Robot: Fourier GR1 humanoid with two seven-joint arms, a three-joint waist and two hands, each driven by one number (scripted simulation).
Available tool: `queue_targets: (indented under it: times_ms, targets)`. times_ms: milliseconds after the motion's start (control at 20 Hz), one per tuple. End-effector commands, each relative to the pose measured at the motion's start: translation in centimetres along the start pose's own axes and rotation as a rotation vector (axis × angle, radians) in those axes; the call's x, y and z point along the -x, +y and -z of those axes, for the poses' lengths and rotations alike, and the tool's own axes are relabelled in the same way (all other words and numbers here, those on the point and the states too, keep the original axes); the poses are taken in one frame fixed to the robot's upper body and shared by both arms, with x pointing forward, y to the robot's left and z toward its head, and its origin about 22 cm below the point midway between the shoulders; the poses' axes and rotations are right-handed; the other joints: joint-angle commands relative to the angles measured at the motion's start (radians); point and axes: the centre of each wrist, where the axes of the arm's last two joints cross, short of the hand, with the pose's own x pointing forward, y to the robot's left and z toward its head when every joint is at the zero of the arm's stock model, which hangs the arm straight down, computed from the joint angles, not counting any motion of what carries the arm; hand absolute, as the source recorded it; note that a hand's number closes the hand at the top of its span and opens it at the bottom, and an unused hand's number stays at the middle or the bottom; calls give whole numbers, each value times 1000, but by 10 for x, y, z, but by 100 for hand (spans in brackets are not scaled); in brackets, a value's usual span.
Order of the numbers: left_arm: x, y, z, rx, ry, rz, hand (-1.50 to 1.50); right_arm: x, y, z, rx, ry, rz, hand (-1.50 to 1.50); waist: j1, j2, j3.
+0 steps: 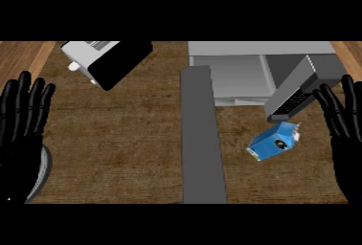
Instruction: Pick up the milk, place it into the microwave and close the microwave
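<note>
A blue milk carton (pixel 274 141) lies tilted on the brown counter, right of the middle, just right of the microwave's door. The grey microwave (pixel 240 67) stands at the back right with its cavity showing. Its door (pixel 300 88) is swung open toward the front, hinged at the left. My right hand (pixel 344 129) rests open at the right edge, fingers up, a little right of the carton and apart from it. At the left edge my left hand (pixel 21 129) rests open, fingers up, far from the carton.
A white toaster-like appliance with a black panel (pixel 106 60) stands at the back left. The long grey microwave door runs down the middle of the counter from the microwave to the front edge. A plate's rim (pixel 47 165) shows behind my left hand.
</note>
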Motion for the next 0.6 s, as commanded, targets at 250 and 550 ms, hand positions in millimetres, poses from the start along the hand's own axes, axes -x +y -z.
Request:
queue_targets:
  times_ms: [250,550]
  targets:
    - [25,0,14,-6,27,-69,-150,-7,5,44,476,59,26,-150,22,5,-7]
    - [28,26,-28,-84,157,-136,-150,-29,12,69,427,198,36,-150,27,-2,-6]
